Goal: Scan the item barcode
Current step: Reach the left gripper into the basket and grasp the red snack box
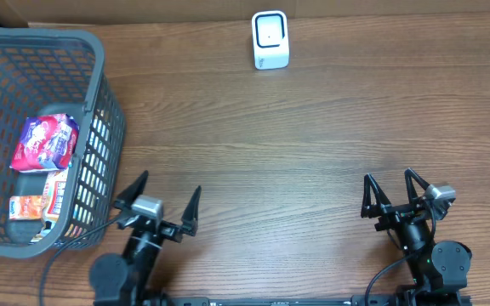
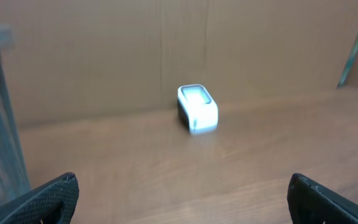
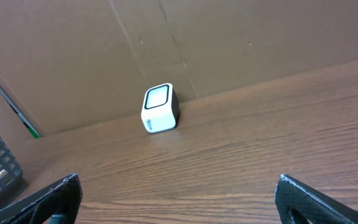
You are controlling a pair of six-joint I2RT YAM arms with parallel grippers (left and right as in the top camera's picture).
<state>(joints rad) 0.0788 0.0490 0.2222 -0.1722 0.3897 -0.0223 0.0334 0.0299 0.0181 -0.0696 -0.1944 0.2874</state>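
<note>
I've got left jaws and right jaws both spread wide and empty, the purple packet (image 1: 48,142) lies deep in the basket (image 1: 102,95), well apart from the scanner (image 1: 270,40), so I could clip the mesh wall reaching in or lift it barcode-side hidden.

The basket (image 1: 109,110) is located at the left end of the table (image 1: 296,144), and packets (image 1: 48,142) are contained in it. The scanner (image 1: 270,40) is positioned at the far edge, well apart from the basket, to its right.
</note>
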